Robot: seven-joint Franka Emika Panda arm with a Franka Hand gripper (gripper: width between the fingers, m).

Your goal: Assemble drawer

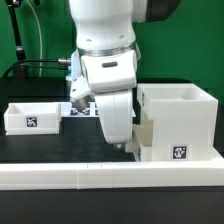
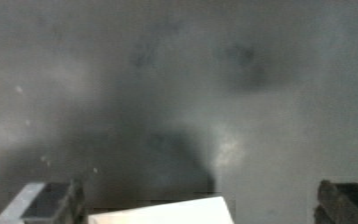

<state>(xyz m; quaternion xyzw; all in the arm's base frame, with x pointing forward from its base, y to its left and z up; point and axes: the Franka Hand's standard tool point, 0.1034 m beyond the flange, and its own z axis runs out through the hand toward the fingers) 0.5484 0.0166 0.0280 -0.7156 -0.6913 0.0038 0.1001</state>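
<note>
The tall white drawer housing (image 1: 183, 122) stands on the exterior view's right, with a tag low on its front. One small tray (image 1: 31, 117) with a tag sits on the exterior view's left. My gripper (image 1: 124, 146) hangs low over the table, just off the housing's left side, where a white part (image 1: 147, 135) shows; I cannot tell whether that is the second tray. In the wrist view my gripper (image 2: 194, 206) has its fingers (image 2: 43, 205) wide apart. A white corner (image 2: 167, 212) lies between them and touches neither. The rest is bare dark table.
The long low white wall strip (image 1: 110, 176) runs along the table's front edge. The marker board (image 1: 84, 109) lies behind the arm, mostly hidden by it. A black cable (image 1: 40, 64) and a dark stand are at the back on the exterior view's left.
</note>
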